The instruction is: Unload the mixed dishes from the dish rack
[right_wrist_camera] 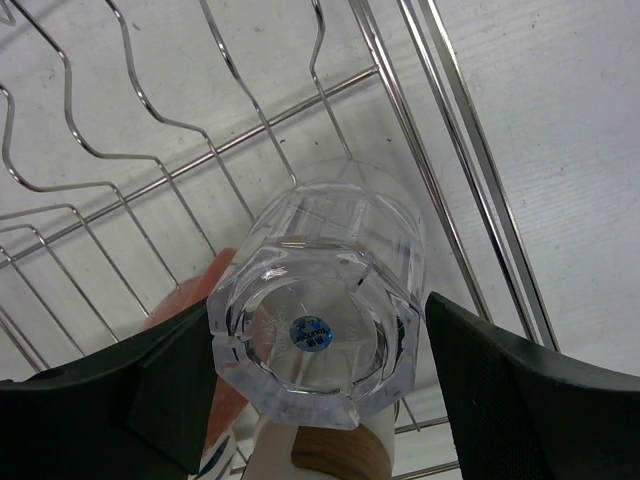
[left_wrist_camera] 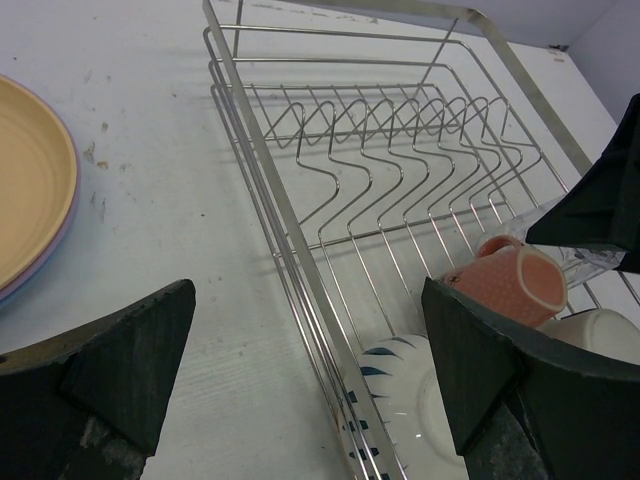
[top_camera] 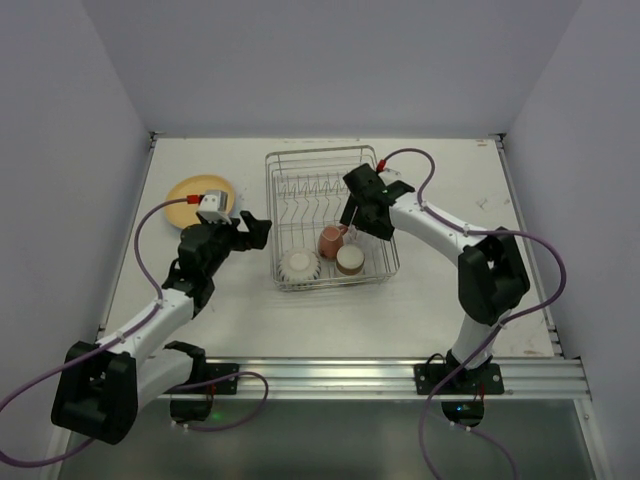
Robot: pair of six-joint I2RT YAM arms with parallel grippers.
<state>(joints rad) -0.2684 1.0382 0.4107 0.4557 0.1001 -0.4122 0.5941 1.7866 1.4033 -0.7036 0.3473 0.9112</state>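
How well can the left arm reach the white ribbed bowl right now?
Probably yes: the left gripper hangs open beside the dish rack's left wall, and the bowl sits uncovered just inside.

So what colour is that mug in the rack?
Pink; the mug shows best in the left wrist view.

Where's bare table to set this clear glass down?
Bare white tabletop right of the silver wire dish rack, out to the table's right edge, and the strip in front of the rack. Crowded: the rack's near end, with white ribbed bowl, pink mug and brown-and-cream cup; left of it, yellow-orange plate and left gripper.
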